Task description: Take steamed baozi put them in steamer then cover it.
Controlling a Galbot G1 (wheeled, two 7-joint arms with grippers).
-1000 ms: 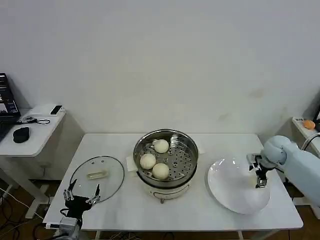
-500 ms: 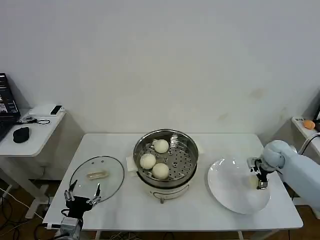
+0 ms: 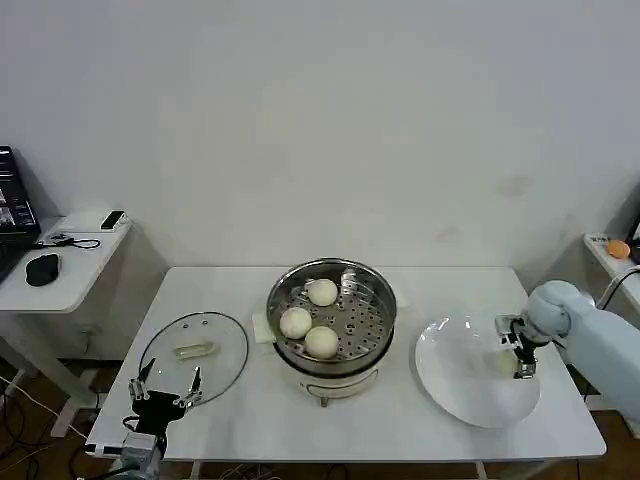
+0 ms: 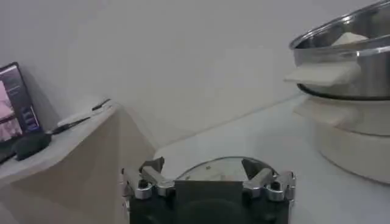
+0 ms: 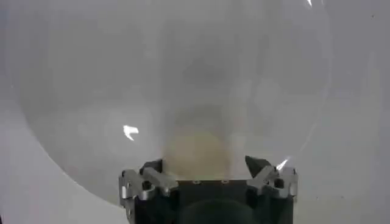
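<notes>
Head view: white table carries all task items. Steamer stands at table centre, uncovered, with three steamed baozi on its perforated tray, grouped toward nine o'clock of the tray. White plate lies at three o'clock of the steamer, apart from it. Glass lid lies flat at nine o'clock of the steamer. Right gripper is lowered over the plate's three o'clock side, fingers spread about a fourth bun, which rests on the plate; contact cannot be told. Left gripper hangs at the lid's six o'clock edge, fingers apart, holding nothing.
</notes>
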